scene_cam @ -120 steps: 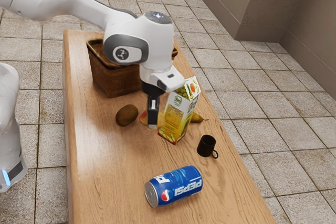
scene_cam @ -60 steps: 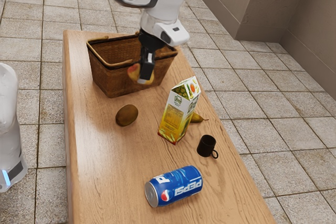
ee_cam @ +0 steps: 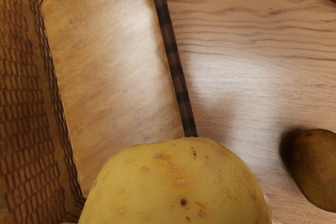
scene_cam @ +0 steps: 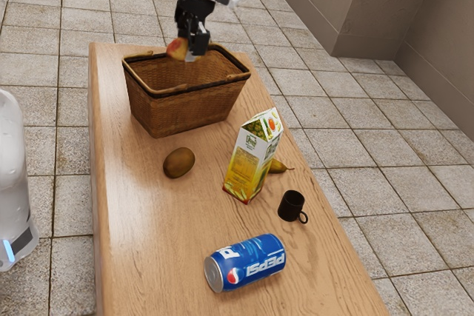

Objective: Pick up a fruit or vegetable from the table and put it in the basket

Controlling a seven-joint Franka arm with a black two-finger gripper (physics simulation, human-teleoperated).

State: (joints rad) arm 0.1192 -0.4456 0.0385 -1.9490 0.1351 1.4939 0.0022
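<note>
Jaws of gripper (scene_cam: 195, 52) closed on yellow-red fruit (scene_cam: 177, 49), held aloft over basket (scene_cam: 180, 114). Step in hand: carrying, likely near its end. Next move calls for centring fruit well inside rim (ee_cam: 176, 72), lowering gently, then spreading jaws to release.

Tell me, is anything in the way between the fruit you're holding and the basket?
Nothing visible is. The fruit in my gripper hangs above the basket, whose top is open. The juice carton and brown fruit are on the table outside it.
</note>
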